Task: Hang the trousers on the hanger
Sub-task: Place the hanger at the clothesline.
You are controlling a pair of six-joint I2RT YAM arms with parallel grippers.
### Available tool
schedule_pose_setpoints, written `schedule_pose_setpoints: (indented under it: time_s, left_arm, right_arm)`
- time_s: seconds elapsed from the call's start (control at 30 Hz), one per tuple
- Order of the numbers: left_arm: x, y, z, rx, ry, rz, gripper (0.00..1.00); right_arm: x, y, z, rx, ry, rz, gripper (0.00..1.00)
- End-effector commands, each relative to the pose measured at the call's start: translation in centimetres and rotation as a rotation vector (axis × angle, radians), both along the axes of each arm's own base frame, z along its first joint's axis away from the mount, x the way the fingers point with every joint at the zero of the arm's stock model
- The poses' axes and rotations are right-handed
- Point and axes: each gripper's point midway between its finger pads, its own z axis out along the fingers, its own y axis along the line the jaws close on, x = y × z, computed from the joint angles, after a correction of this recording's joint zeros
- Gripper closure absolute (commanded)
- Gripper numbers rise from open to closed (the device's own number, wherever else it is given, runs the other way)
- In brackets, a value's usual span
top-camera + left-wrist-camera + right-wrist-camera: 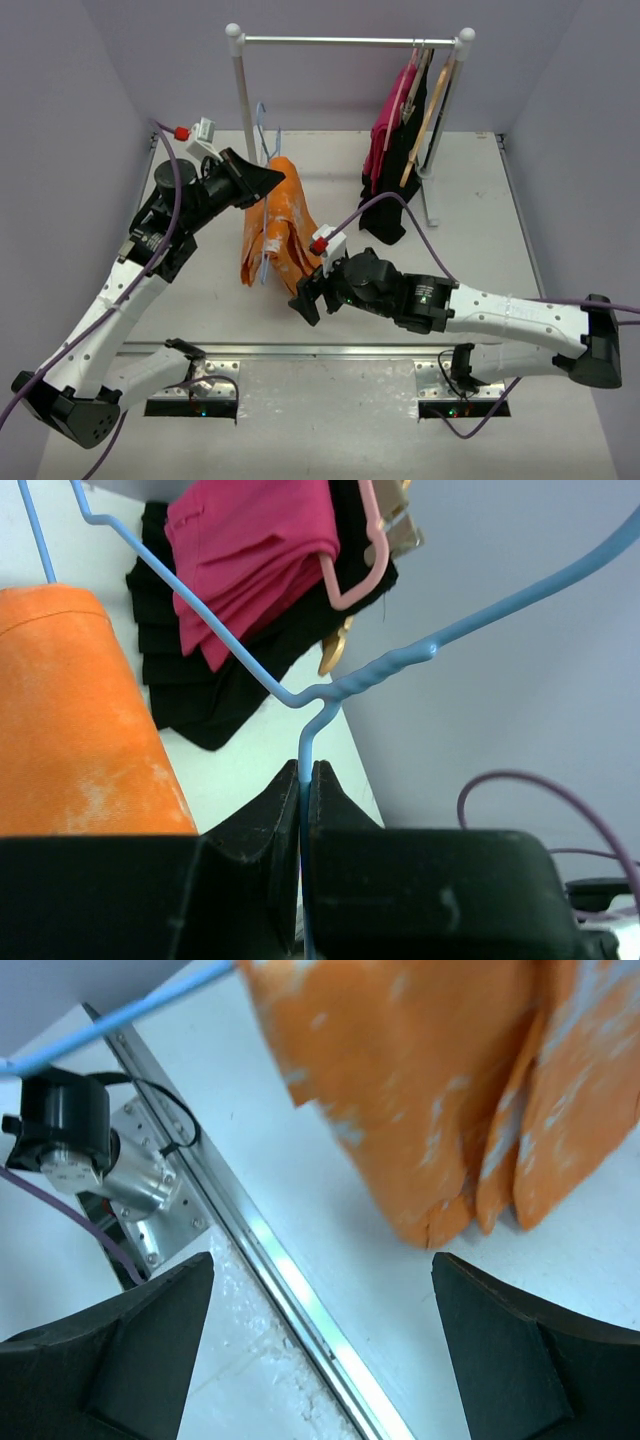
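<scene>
left hand (305, 775) is clamped shut right on the hanger (385, 667), pinching the thin blue wire just below the twisted neck, so the hanger sits tilted with the wire running out from between the fingers. the trousers (285, 225) are bunched over that hanger, orange with the white blotches, sitting about mid tabletop (480, 200) and a bit toward the left edge, folded legs pointing at the near edge. can't tell if the leg ends actually rest on the tabletop or hang just above it

right hand (308, 295) is wide open, nothing in it, hovering just beside the leg ends on the near side, close but not touching the cloth. from its wrist view you get the hems ahead of the right-hand finger plus the metal strip (290, 1290) along the near edge

over at the far edge there's the clothes rack (345, 41), with a pink garment (385, 135), a black garment (385, 205) and a wooden hanger (425, 125) all bunched at its right end
</scene>
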Motion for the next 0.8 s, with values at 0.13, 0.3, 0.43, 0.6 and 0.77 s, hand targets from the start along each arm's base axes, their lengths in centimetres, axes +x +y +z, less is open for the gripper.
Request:
schedule_pose_setpoints:
  time_s: [0.13, 0.3, 0.43, 0.6, 0.77]
  left_arm:
    - [-1.1, 1.4, 13.2, -0.208, -0.369, 0.096, 1.0]
    - [-1.8, 1.8, 14.2, -0.243, -0.393, 0.1, 1.0]
    - [-2.2, 2.2, 14.2, -0.244, -0.393, 0.113, 1.0]
    - [-2.7, 2.4, 13.8, -0.242, -0.389, 0.109, 1.0]
    - [-3.5, 2.5, 14.0, -0.246, -0.394, 0.093, 1.0]
  right_arm:
    - [1.7, 0.2, 0.9, -0.024, -0.148, -0.192, 0.13]
    - [4.7, 0.9, 1.8, -0.06, -0.207, -0.262, 0.12]
    - [8.0, 2.0, 2.9, -0.031, -0.216, -0.238, 0.05]
    - [10.6, 3.2, 3.1, -0.07, -0.277, -0.211, 0.01]
    - [10.8, 3.1, 1.5, -0.025, -0.25, -0.166, 0.01]
